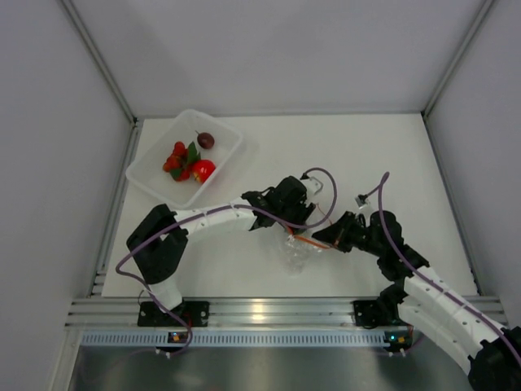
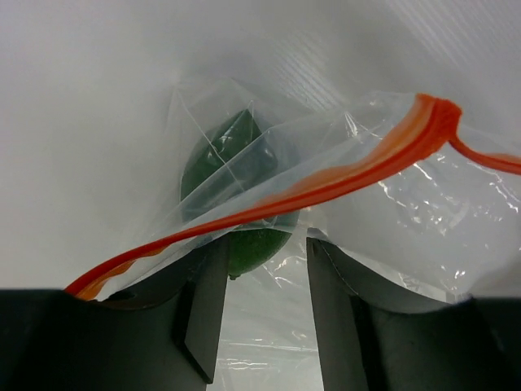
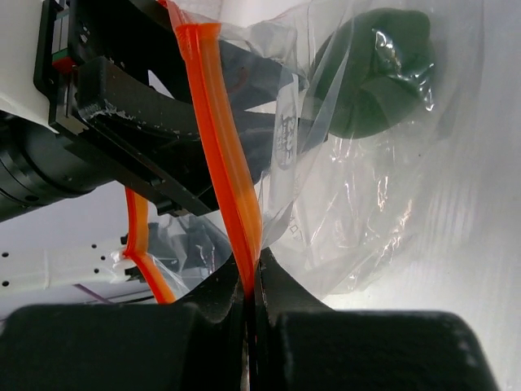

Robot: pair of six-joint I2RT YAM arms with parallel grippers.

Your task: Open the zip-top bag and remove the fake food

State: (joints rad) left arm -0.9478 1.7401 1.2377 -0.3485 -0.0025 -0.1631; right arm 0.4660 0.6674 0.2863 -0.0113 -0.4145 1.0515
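Note:
The clear zip-top bag (image 1: 297, 254) hangs between my two grippers, just above the table. Its orange zip strip (image 2: 342, 183) runs across the left wrist view. My left gripper (image 2: 267, 243) is open, its jaws under the strip at the bag's mouth. A green ball (image 2: 232, 191) sits inside the bag just beyond the fingertips. My right gripper (image 3: 251, 273) is shut on the zip strip (image 3: 224, 147), and the green ball (image 3: 378, 73) shows through the plastic there. In the top view the left gripper (image 1: 295, 221) and right gripper (image 1: 321, 239) are close together.
A translucent tub (image 1: 155, 181) at the back left holds a red tomato (image 1: 203, 169), a maroon ball (image 1: 205, 140) and a red cluster with leaves (image 1: 179, 159). White walls enclose the table on three sides.

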